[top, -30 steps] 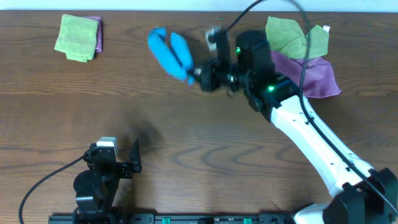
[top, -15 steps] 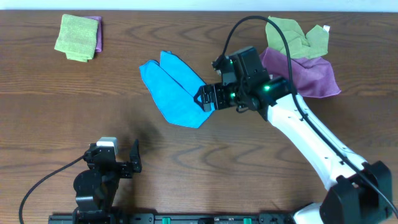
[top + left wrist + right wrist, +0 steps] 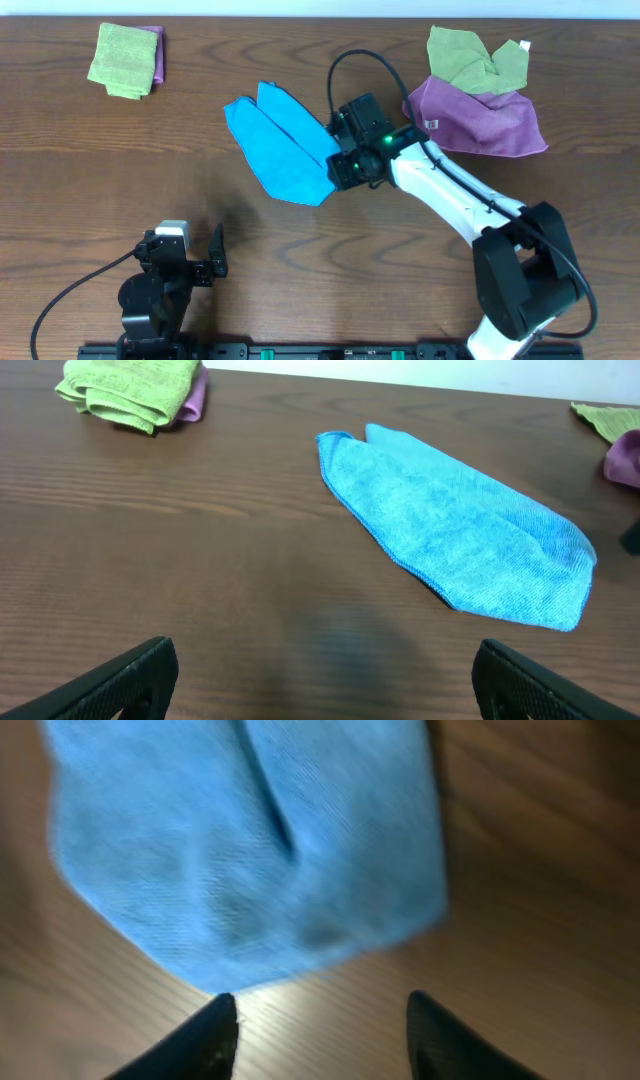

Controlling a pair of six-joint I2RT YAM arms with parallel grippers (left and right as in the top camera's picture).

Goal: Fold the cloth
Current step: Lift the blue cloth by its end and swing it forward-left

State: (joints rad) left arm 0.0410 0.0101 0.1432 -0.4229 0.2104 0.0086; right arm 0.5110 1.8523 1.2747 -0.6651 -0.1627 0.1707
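The blue cloth [image 3: 283,150] lies flat on the counter [image 3: 330,260]. The right gripper [image 3: 322,1025] is just beside the cloth's edge, partly open, holding nothing. The left gripper [image 3: 325,665] is wide open and empty, well apart from the cloth.

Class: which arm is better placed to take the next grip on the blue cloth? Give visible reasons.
Right. Its gripper hangs open just short of the cloth's nearest end, with nothing between the jaws. The left gripper, also open, sits far back from the cloth and would probably need a long reach.
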